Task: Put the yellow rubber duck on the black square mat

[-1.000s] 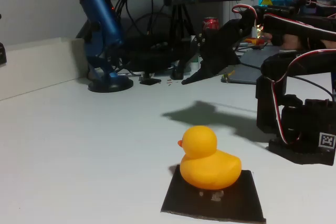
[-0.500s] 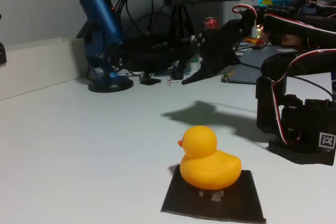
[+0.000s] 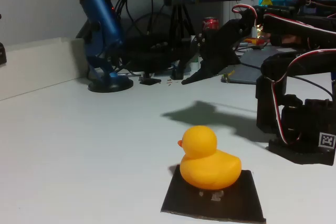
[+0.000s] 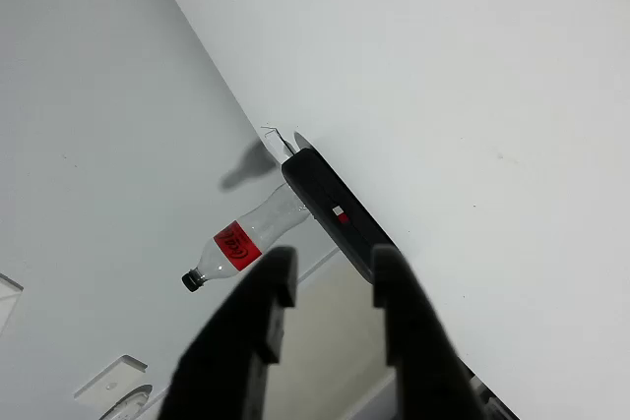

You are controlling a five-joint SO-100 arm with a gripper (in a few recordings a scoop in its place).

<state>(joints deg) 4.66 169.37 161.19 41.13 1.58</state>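
My gripper (image 4: 333,277) hangs raised, jaws slightly apart, holding nothing.
The duck (image 3: 207,158) sits on the mat (image 3: 236,200), unmoved since earlier.

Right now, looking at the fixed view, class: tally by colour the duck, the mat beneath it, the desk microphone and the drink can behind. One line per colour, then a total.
Yellow: 1, the yellow rubber duck
Black: 1, the black square mat
Blue: 1, the microphone
Red: 1, the can
Total: 4
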